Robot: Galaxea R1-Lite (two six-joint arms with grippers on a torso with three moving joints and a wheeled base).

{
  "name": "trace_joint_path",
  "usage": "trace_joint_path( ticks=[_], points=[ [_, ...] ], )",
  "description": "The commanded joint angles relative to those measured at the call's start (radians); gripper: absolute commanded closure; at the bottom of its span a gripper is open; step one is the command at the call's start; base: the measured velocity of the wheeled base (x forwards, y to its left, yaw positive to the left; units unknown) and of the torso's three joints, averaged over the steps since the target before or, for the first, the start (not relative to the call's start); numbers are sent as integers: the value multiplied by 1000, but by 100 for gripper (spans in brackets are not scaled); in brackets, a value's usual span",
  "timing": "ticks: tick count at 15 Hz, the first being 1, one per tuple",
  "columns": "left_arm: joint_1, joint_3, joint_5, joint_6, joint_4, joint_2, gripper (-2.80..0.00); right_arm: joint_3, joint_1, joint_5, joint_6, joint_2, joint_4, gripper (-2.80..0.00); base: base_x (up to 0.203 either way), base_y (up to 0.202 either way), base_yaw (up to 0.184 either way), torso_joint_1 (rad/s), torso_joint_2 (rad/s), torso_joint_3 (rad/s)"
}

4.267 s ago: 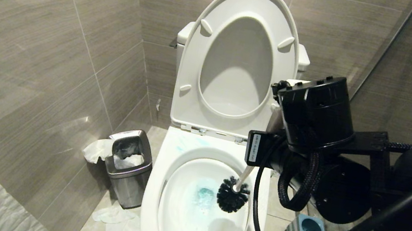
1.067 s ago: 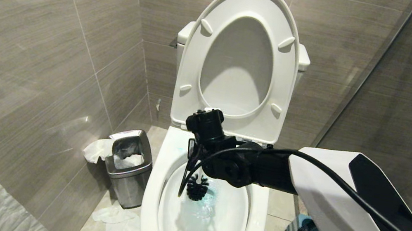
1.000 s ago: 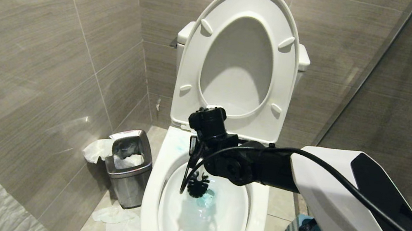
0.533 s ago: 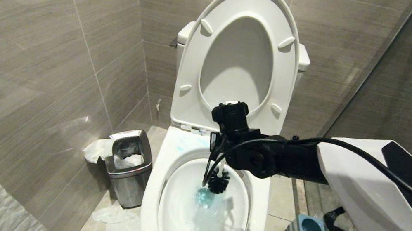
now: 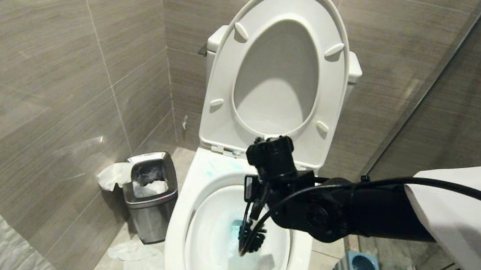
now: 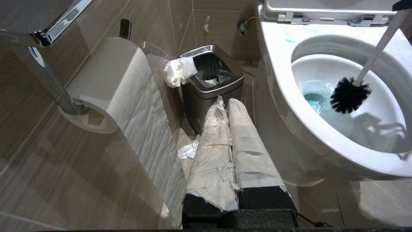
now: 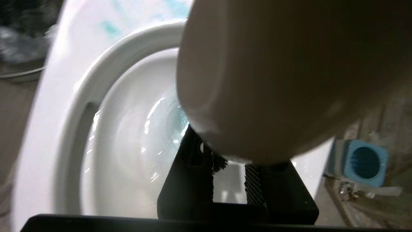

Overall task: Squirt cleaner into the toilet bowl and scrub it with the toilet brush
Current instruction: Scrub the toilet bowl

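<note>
The white toilet bowl (image 5: 179,222) stands with seat and lid raised. The cleaner (image 5: 236,225) shows as a teal tint in the water and as pale smears on the rim (image 6: 289,40). My right gripper (image 5: 254,200) hangs over the basin, shut on the handle of the toilet brush. The brush's black bristle head (image 5: 252,240) sits low in the basin beside the teal water. The handle (image 6: 377,46) slants down to the head (image 6: 349,95). In the right wrist view the handle's rounded end (image 7: 273,80) hides the fingertips of that gripper (image 7: 229,164). My left gripper (image 6: 225,104) is parked beside the bowl, shut, its fingers wrapped in white paper.
A small steel waste bin (image 5: 150,193) with tissue stands left of the bowl, and crumpled paper (image 5: 136,259) lies on the floor. The blue-grey brush holder (image 5: 362,268) sits on the floor at the right by a glass partition. A toilet roll (image 6: 109,87) hangs on the left wall.
My right arm has moved down. The brush head has swept from the basin's back to its middle, nearer to me.
</note>
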Motion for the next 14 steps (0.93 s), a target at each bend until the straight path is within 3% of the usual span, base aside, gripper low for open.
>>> trace_joint_path(
  ticks=[1,5,8,14],
  points=[
    [0,2,0,-1,0,0,0,50,61,-4,16,-20,-1,0,0,0,0,0,0,0],
    [0,2,0,-2,0,0,0,20,133,-5,29,19,-2,0,0,0,0,0,0,0],
    [0,2,0,-2,0,0,0,-88,150,-8,25,84,1,0,0,0,0,0,0,0],
    [0,2,0,-2,0,0,0,-303,87,-24,-10,218,5,0,0,0,0,0,0,0]
  ],
)
